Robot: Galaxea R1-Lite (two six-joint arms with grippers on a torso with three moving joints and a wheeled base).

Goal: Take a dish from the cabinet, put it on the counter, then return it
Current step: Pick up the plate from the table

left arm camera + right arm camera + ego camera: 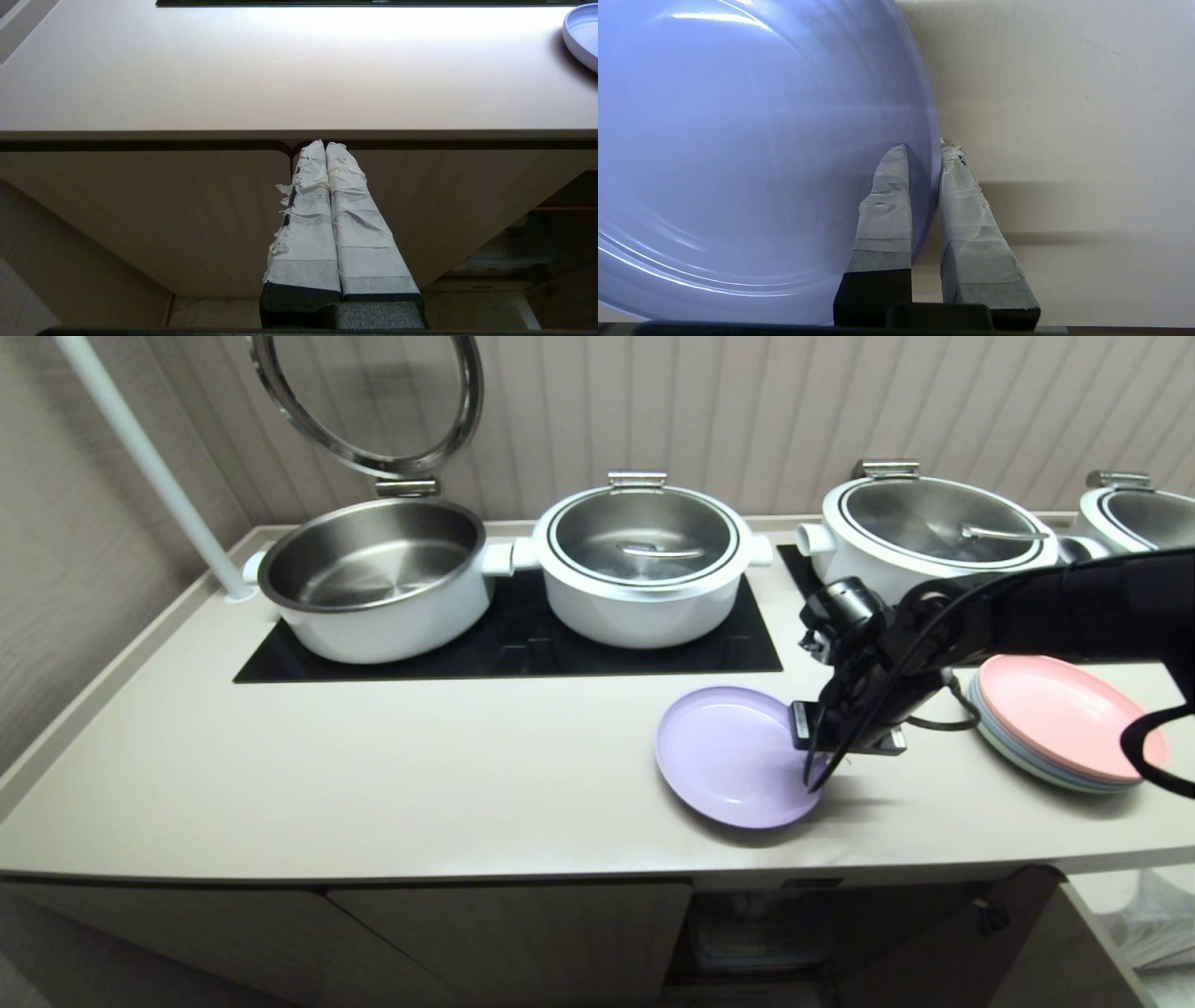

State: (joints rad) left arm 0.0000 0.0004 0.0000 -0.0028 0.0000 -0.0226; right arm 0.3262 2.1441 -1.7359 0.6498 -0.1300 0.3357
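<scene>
Jaws of the right gripper [923, 145] were clamped on the dish [728, 754] rim, one inside, one outside, above the worktop [373, 775].

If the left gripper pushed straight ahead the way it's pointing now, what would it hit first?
Probably the cabinet front: the shut left gripper points at the seam between two closed doors, just under the counter edge. Depth is hard to judge, but nothing shows in between.
</scene>
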